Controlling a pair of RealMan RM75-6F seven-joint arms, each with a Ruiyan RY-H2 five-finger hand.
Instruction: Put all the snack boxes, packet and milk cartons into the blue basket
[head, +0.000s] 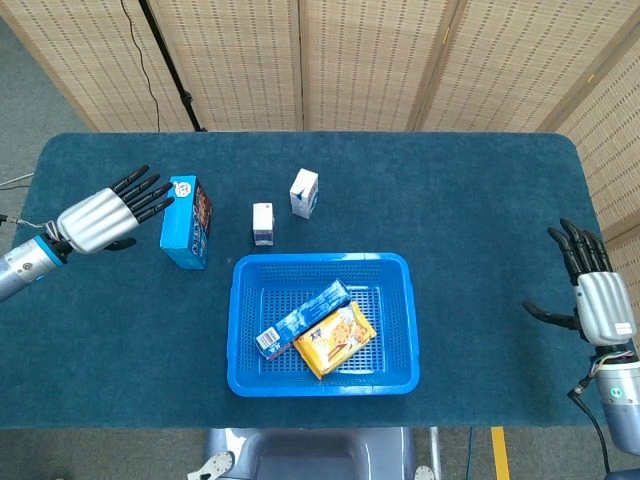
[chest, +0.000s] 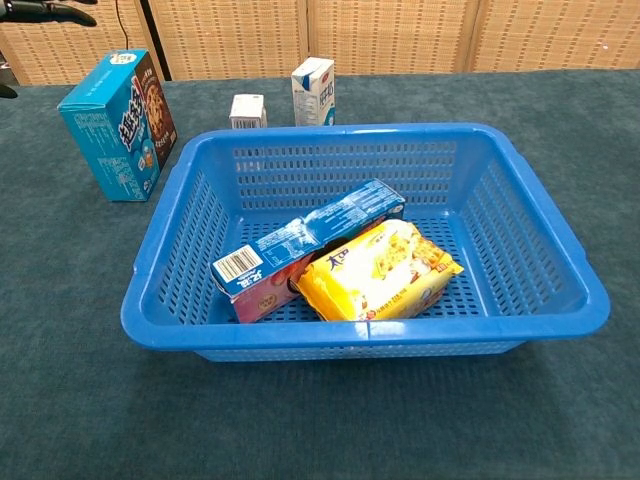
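Just beside the tall blue snack box (head: 186, 221), on its outer side, we are holding the fingers (head: 143, 193) of our left hand (head: 104, 216) spread wide and straight, gripping nothing; whether the tips are touching the box top we cannot tell. This box is standing upright on the tabletop (head: 480, 190), to the left of the blue basket (head: 404, 310). We are judging it as light, stiff cardboard with smooth printed faces, so it is probably slipping easily and tipping if pushed high; taking it across the two broad faces, near the middle, seems the safest hold.

Between the box and the basket's far rim the small milk carton (head: 263, 223) and the larger milk carton (head: 304, 193) are standing, near each other but apart. They are likely heavier for their size and a little soft, so a gentle hold on the side walls is better.

Inside the basket a long snack box (chest: 305, 247) is lying tilted beside the yellow packet (chest: 378, 270), touching it, and only a strip of the floor at the right end is bare.

Our right hand (head: 594, 298) is waiting open near the right edge, well apart from everything.
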